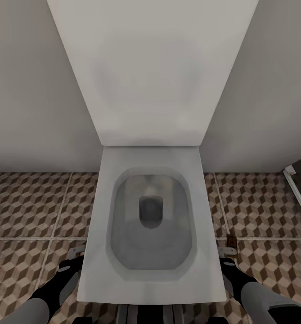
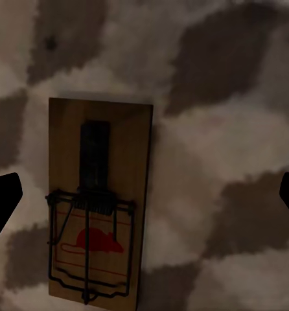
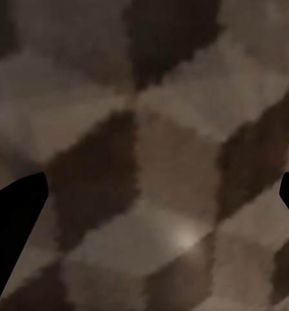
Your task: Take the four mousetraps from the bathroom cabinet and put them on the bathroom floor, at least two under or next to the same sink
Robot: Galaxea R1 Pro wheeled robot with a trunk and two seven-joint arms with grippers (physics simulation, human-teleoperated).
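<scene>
Tiles (image 1: 29,202) with the brown-and-beige cube pattern spread under me, and straight ahead stands a white toilet (image 1: 150,225), lid (image 1: 152,72) up against the pale wall (image 1: 29,90), bowl open between my two arms. My left gripper (image 1: 71,261) hangs low beside the toilet's left edge, close over the floor — its wrist camera shows both fingertips (image 2: 2,201) spread wide apart with nothing between them. Below that gripper one mousetrap (image 2: 99,201) lies flat on the tile, a brown wooden board with dark wire parts and a red mouse printed on it, touching neither finger. My right gripper (image 1: 229,258) sits low at the toilet's right edge; a small brown strip (image 1: 231,237) shows just beyond its tip in the head view, too small for me to tell what it is. Through the right wrist camera I see its fingers (image 3: 15,233) spread wide as well — bare tile between them, nothing gripped
</scene>
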